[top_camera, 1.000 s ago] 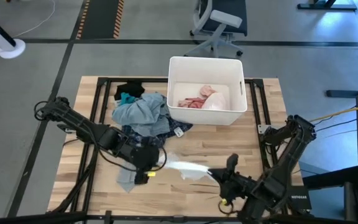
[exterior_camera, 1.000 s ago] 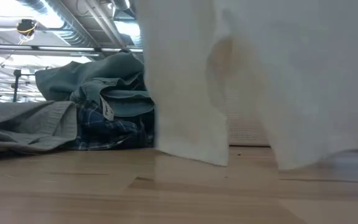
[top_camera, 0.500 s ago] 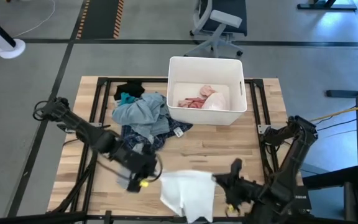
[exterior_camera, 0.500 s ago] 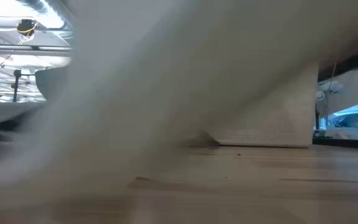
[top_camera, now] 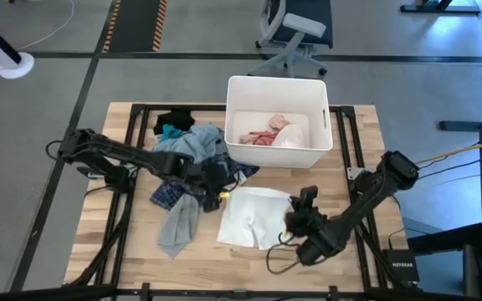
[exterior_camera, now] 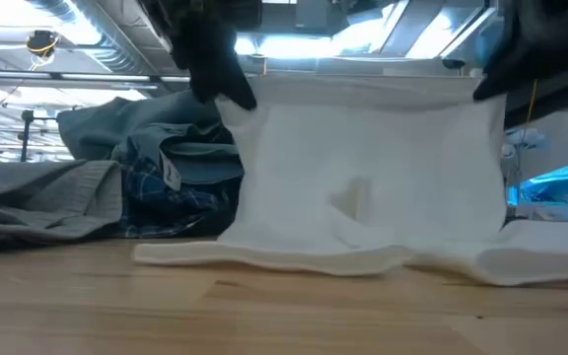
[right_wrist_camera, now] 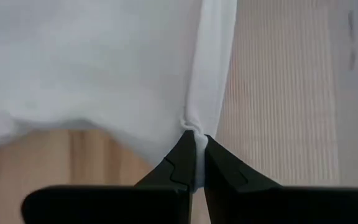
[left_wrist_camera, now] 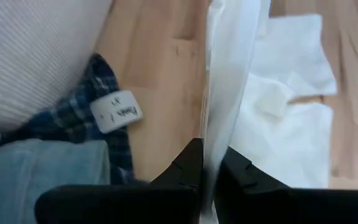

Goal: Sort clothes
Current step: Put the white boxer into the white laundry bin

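Observation:
A white garment (top_camera: 256, 219) is stretched between my two grippers in front of the bin. My left gripper (top_camera: 222, 195) is shut on its top left corner and my right gripper (top_camera: 298, 206) on its top right corner. In the low view its upper edge (exterior_camera: 363, 84) runs level between them, and its lower part (exterior_camera: 294, 258) lies on the table. The other clothes lie in a pile at the left: light blue-grey (top_camera: 192, 149), dark blue plaid (top_camera: 172, 192), grey (top_camera: 176, 227), teal (top_camera: 171, 131) and black (top_camera: 174, 119). My left gripper pinches the white garment's upper edge (left_wrist_camera: 213, 134) at its left corner between its two fingers, slanting down from the left. The cloth hangs below the fingers, its lower part on the table. My right gripper pinches a bunched fold of the upper edge (right_wrist_camera: 194, 124) at the right corner, slanting down from the right. The edge is drawn fairly taut between the two grippers.
The white bin (top_camera: 233, 117) stands at the table's far middle and holds pink (top_camera: 262, 134) and white cloth. A small white tag (left_wrist_camera: 115, 112) lies on the plaid. Bare wood (top_camera: 341, 259) shows at the near right.
Both grippers have swung the white garment out over the near edge, then gone down and toward the far edge, keeping their hold. The garment, hanging in the air between them a second ago, is now spread wide, with its lower part laid on the table.

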